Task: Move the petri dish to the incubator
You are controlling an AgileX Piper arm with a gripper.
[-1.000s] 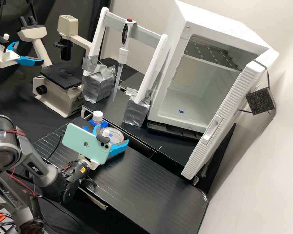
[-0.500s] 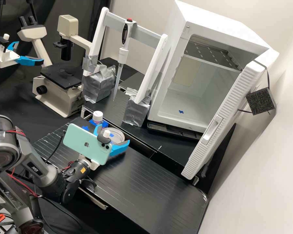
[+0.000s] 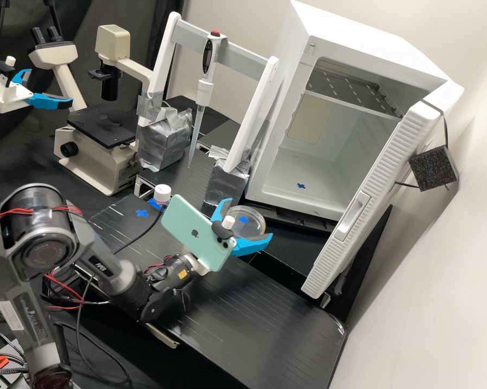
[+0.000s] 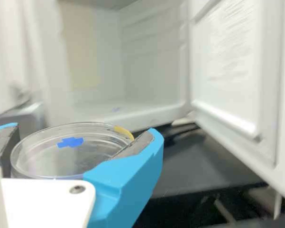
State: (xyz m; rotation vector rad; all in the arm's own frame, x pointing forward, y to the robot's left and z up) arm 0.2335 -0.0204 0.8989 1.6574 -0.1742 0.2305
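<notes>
In the high view, the phone [image 3: 189,216] bears a logo [image 3: 194,233]; the arm [image 3: 86,243], an orange label [image 3: 182,274], with white lettering [image 3: 99,265] at the label's nine o'clock.

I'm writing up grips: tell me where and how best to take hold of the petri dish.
Grip the petri dish by opposite sides of its round wall, the hand probably best coming level from the side, as the dish is broad and shallow.

Has microscope [image 3: 92,167] at left, rack [image 3: 255,116] right of it with pipette [image 3: 204,92] on crossbar [image 3: 244,58], incubator [image 3: 362,40] right of rack with shelf [image 3: 351,89] inside, bottle [image 3: 162,193] in front of rack, dish [image 3: 254,224] in gripper [image 3: 249,219] in front of incubator.
</notes>
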